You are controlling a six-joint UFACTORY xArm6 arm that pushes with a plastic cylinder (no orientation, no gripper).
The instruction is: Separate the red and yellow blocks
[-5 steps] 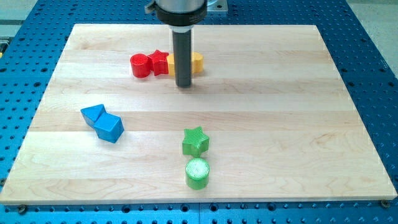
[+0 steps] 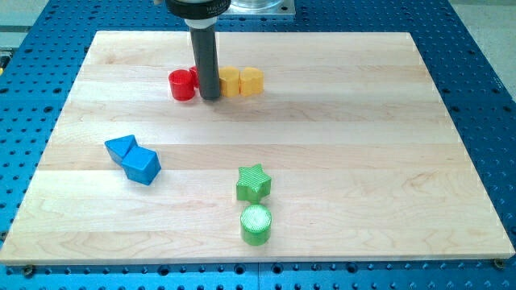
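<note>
**A:** The wooden board (image 2: 322, 121) lay on a blue perforated bench, most of its top bare. Where were the blocks that mattered?

**B:** In a row near the view's top. A red cylinder (image 2: 182, 84) stood at the view's left end, then my tip (image 2: 210, 97), then two yellow blocks (image 2: 240, 81) side by side at the view's right. The rod hid what lay directly behind it; only a sliver of red showed there, too little to give it a shape.

**A:** And the claw, spread or pinching?

**B:** There was none to judge. The arm ended in a plain rod, so nothing could open or close.

**A:** What could have gone wrong from there?

**B:** The tip stood just beside both colours, seemingly touching them. A push toward the view's right might have dragged the hidden red piece along with the yellows, keeping them together. An off-centre shove could also have spun a yellow block aside.

**A:** The others?

**B:** Two blue blocks (image 2: 133, 158), a green star (image 2: 253, 183) and a green cylinder (image 2: 256, 224) sat well apart, toward the view's bottom.
</note>
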